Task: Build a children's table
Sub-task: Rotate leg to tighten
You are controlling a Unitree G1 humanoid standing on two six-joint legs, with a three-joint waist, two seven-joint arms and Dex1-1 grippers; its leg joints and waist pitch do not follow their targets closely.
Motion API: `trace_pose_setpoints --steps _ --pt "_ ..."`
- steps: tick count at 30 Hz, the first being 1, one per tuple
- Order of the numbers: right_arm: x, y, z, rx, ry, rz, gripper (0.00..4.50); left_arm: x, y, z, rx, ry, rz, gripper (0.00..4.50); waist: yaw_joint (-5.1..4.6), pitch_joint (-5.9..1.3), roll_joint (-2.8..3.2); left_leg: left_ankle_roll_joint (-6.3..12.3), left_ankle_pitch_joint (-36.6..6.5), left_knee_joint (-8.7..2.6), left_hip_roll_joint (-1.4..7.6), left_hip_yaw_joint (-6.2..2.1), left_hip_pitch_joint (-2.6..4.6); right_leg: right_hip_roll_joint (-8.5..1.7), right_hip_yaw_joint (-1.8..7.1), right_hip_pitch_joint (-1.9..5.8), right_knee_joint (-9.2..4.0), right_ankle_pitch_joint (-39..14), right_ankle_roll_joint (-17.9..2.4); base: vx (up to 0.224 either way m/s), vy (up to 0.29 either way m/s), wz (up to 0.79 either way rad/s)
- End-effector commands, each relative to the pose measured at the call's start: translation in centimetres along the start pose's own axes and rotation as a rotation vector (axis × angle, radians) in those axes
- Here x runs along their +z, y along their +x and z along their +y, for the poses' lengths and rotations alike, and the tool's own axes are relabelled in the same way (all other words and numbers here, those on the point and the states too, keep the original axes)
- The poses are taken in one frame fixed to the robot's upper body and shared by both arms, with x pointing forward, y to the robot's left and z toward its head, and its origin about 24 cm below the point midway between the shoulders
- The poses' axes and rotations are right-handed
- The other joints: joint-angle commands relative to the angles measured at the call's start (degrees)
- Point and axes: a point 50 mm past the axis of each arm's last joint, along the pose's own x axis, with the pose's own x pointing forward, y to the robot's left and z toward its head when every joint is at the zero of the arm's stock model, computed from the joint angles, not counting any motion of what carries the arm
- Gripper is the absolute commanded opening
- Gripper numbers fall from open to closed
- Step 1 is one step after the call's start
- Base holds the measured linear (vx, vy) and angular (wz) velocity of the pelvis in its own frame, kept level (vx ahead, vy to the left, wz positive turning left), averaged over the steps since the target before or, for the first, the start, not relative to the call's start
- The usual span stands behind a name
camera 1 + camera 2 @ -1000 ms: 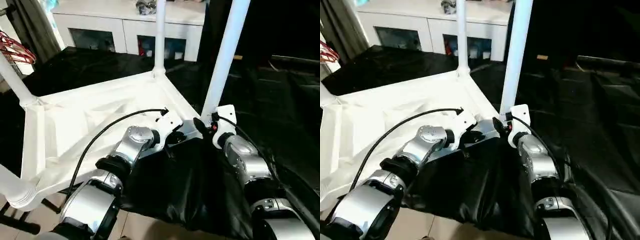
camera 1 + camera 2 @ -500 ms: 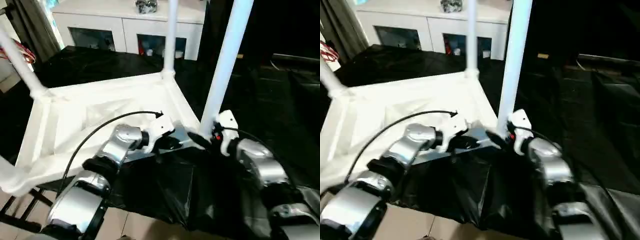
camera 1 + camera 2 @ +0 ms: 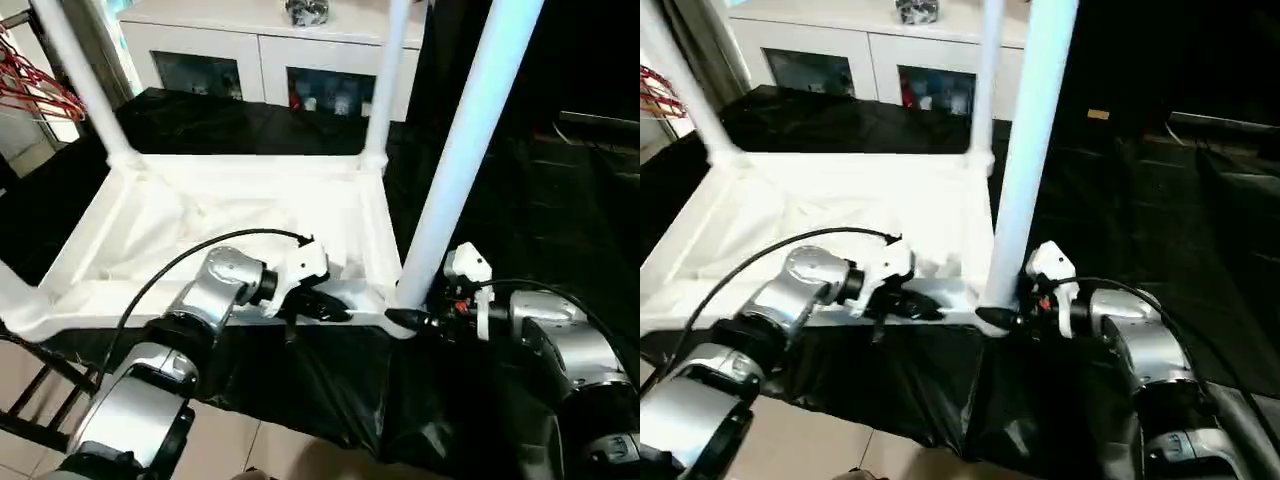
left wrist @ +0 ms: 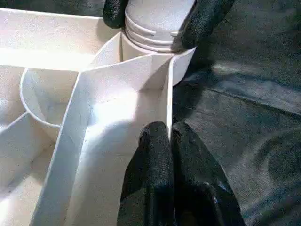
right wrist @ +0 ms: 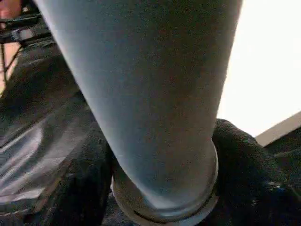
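Tabletop lies upside down on the black-draped surface in front of me, ribs up, with white legs standing in its corner sockets. My left hand is pinched shut on the thin near rim of the tabletop, close beside the near right corner. My right hand is closed around the base of the nearest leg, one finger on each side of the ringed end where it meets the socket.

I judge the step in hand to be seating this leg. From the left wrist view the ringed collar sits above the socket's lip, so I think the leg is not fully home, though I cannot be sure how deep it should go.

To do it well, I should keep the rim pinned so the top cannot slide on the slick black cover, hold the leg plumb to the socket, and press straight down along its axis. Pushing from so low gives little control of the long tube, so any tilt may jam it; a small twist while pressing should help it settle.
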Motion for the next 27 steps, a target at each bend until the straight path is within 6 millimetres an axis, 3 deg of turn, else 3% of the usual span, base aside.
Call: trace_pose_setpoints --steps 1,10,14,19,22,23,25,27 --pt "-0.2 1.3 1.3 0.112 0.005 0.009 2.79 0.9 0.4 0.0 -0.004 0.028 -0.025 0.00 0.09 -3.31 -0.92 5.29 -8.43 -3.77 4.81 -2.05 0.80 -6.29 3.18 2.40 -4.01 -10.34 -13.52 0.000 0.000 0.00" --pt "-0.2 1.8 0.6 0.016 0.038 -0.033 2.66 1.1 1.0 0.2 0.045 0.028 -0.040 0.00 0.09 -3.24 -0.95 4.64 -8.83 -3.77 4.75 -2.01 0.82 -6.36 3.16 2.29 -4.17 -11.72 -13.44 0.000 0.000 0.00" --pt "-0.3 2.6 -0.5 -0.153 0.066 -0.054 2.66 1.5 1.8 0.6 0.118 0.015 -0.049 0.00 -0.55 -3.02 -1.00 3.06 -10.62 -4.01 4.57 -2.21 0.85 -6.38 3.14 2.25 -4.64 -15.62 -12.65 0.000 0.000 0.00" --pt "-1.0 4.3 -2.5 -0.507 0.136 -0.030 2.66 2.1 3.5 1.7 0.317 -0.046 -0.027 0.00 -1.74 -3.13 -0.77 1.41 -11.53 -4.01 4.25 -2.28 1.25 -6.27 3.24 1.94 -4.87 -16.47 -12.56 0.000 0.000 0.00" --pt "-1.1 4.8 -2.8 -0.585 0.173 -0.029 2.65 2.3 4.0 1.8 0.360 -0.066 -0.030 0.00 -2.08 -3.19 -0.86 2.02 -10.74 -3.97 4.17 -2.28 0.98 -6.22 3.32 2.25 -4.67 -14.04 -12.89 0.000 0.000 0.00" --pt "-1.2 5.2 -3.1 -0.660 0.202 -0.017 2.65 2.6 4.4 2.0 0.398 -0.079 -0.034 0.00 -2.08 -3.37 -0.54 2.33 -9.63 -3.90 4.36 -2.22 1.03 -6.17 3.43 2.19 -4.35 -11.36 -13.30 0.000 0.000 0.00" --pt "-1.0 6.2 -3.2 -0.766 0.246 -0.029 2.65 3.2 5.3 2.1 0.450 -0.088 -0.044 0.00 -2.25 -3.44 -0.55 2.79 -8.62 -3.86 4.18 -2.16 0.98 -6.08 3.34 2.26 -4.15 -8.98 -14.05 0.000 0.000 0.00" --pt "-0.6 6.9 -3.1 -0.765 0.266 -0.062 2.65 3.5 5.7 2.0 0.450 -0.084 -0.052 0.00 -2.30 -3.46 -0.48 2.82 -8.95 -3.80 4.10 -2.17 0.94 -6.28 3.34 2.35 -4.26 -9.21 -14.24 0.000 0.000 0.00"
